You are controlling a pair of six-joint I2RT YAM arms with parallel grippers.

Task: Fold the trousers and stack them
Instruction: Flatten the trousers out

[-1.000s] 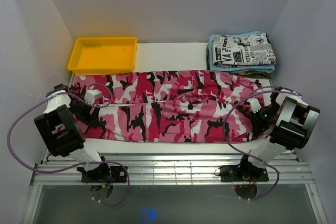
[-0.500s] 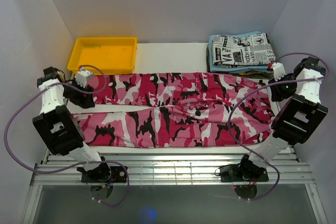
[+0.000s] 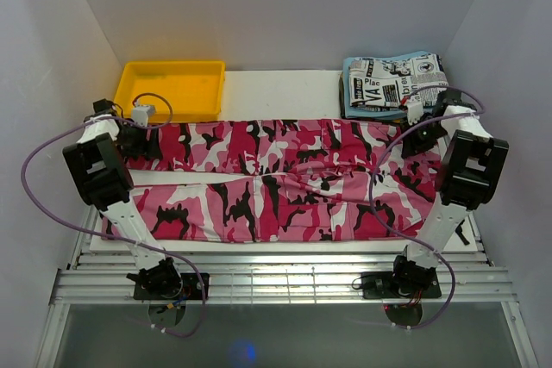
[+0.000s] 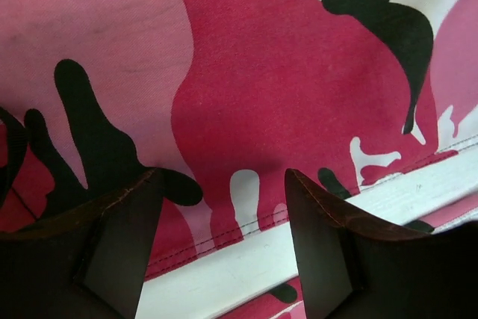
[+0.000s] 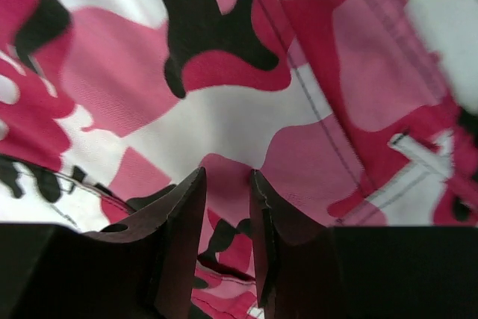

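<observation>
Roughly centred on the bench (image 3: 276, 92): trousers (image 3: 285, 183) in pink, magenta, white and black camo, spread flat and running left to right across nearly the full width. Two legs side by side, far one and near one, with a thin strip of white bench showing between them toward the left; waist end at the right. Left gripper (image 4: 224, 177) low over the left end of the far leg, fingers (image 4: 119, 237) spread wide, nothing between them, stitched hem and a band of bare bench just beyond the tips in the left wrist view. Right gripper (image 5: 228, 177) down at the far right edge of the waist end, fingers (image 5: 179, 237) set to a narrow gap with pink cloth visible through it; cannot tell whether pinching the cloth or only hovering over it. Yellow tray (image 3: 172, 92) at the far left, just beyond the left gripper. Newspaper-print garment (image 3: 401, 79) folded on top of light blue cloth (image 3: 354, 96) at the far right corner, just beyond the trousers' waist end.
</observation>
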